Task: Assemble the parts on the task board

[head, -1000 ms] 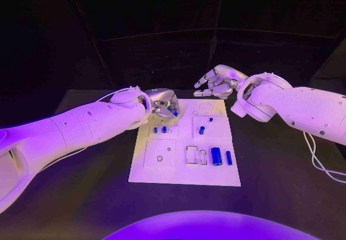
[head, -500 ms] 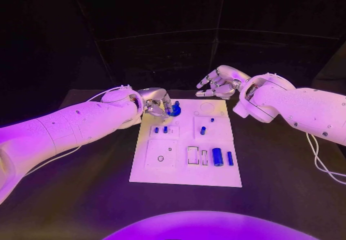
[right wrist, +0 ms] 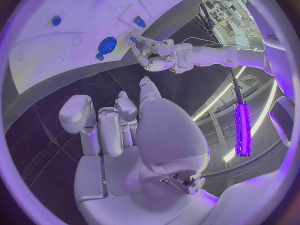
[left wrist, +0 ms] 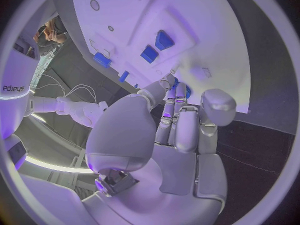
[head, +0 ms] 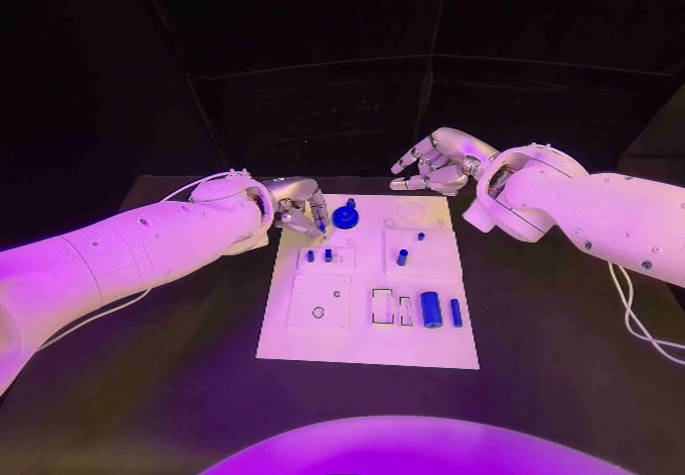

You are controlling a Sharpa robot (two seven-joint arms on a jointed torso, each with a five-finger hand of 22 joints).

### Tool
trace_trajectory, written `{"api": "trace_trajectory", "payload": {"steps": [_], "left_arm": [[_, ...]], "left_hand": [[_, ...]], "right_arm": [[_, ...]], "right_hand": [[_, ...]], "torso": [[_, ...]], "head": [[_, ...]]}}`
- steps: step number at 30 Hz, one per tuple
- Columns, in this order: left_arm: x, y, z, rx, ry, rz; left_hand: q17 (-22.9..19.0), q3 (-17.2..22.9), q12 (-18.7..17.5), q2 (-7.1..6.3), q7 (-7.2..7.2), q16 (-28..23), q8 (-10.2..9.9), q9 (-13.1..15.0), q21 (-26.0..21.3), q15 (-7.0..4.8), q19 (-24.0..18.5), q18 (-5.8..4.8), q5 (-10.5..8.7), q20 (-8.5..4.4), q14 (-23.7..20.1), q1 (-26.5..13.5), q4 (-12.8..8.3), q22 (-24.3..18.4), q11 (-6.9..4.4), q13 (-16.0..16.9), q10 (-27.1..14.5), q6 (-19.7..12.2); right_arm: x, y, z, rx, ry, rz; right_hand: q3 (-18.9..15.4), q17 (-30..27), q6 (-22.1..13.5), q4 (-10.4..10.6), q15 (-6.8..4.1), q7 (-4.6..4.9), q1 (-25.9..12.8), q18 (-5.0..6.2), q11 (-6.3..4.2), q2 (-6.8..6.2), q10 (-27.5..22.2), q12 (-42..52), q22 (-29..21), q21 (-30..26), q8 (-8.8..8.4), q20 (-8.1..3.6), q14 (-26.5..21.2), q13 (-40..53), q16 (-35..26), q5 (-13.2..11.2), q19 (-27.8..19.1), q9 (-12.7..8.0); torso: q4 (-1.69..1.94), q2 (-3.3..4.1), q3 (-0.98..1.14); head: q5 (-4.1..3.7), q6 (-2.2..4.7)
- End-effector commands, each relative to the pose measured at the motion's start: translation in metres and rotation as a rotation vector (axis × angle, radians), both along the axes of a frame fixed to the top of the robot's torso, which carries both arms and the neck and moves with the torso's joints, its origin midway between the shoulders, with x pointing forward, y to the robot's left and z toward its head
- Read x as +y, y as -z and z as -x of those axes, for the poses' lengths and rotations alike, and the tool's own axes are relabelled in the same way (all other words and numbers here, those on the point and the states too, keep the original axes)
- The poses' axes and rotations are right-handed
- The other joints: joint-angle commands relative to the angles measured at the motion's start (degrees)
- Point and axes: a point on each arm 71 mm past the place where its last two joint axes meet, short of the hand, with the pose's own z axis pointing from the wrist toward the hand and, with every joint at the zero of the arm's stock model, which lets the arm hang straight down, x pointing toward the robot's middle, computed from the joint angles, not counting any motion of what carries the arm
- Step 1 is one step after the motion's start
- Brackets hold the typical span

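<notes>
Blue parts (head: 430, 310) lie along the near half of the task board (head: 364, 351). Farther back, a round blue gear (head: 345, 219) sits near the far-left corner, just beside the left hand (head: 299, 211), which is pinching a small blue peg. Right hand (head: 440, 161) hovers beyond, spread, farther away.

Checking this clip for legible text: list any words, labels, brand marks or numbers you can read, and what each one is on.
"sharpa", partly readable, curved and cut off, on the white body at the rim of the left wrist view.
A few letters on the white body at the rim of the right wrist view: too cut off to read.
Task board: no readable print.
</notes>
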Motion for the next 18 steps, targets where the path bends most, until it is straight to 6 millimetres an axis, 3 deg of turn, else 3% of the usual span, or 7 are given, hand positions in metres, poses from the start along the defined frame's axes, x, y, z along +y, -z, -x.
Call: {"api": "trace_trajectory", "payload": {"steps": [1, 18], "left_arm": [[0.0003, 0.0020, 0.0007, 0.029, 0.001, -0.010], [-0.0047, 0.0052, 0.0019, 0.044, 0.015, -0.011]], "left_hand": [[-0.1, 0.2, -0.4, -0.02, 0.17, 0.1, -0.2, 0.0, 0.4, -0.30, 0.4, -1.20, -0.24, 0.04, 1.3, -0.6, -0.1, 0.1, -0.11, -0.1, 0.5, 0.4], [-0.2, 0.2, -0.5, -0.01, 0.14, 0.1, -0.2, 0.0, 0.3, -0.30, 0.4, -1.18, -0.24, 0.04, 1.3, -0.6, -0.1, 0.0, -0.14, -0.1, 0.6, 0.5]], "right_arm": [[0.0003, -0.0013, -0.0003, -0.002, -0.003, -0.003], [0.0013, -0.0013, -0.0005, -0.003, -0.004, -0.004]], "right_hand": [[-0.2, 1.4, 0.1, 0.0, -0.22, 0.05, 0.1, 0.91, 0.06, 0.59, -0.3, -0.1, -0.1, -0.3, 0.24, -0.06, 2.8, 0.0, -0.3, 0.2, -0.4, 0.1], [-0.2, 1.4, 0.1, 0.0, -0.22, 0.05, 0.1, 0.91, 0.06, 0.59, -0.3, -0.1, -0.1, -0.3, 0.24, -0.06, 2.8, 0.0, -0.3, 0.2, -0.4, 0.1]], "torso": [[-0.06, 0.02, -0.01], [-0.07, -0.01, 0.02]], "head": [[0.08, -0.04], [-0.01, -0.11]]}}
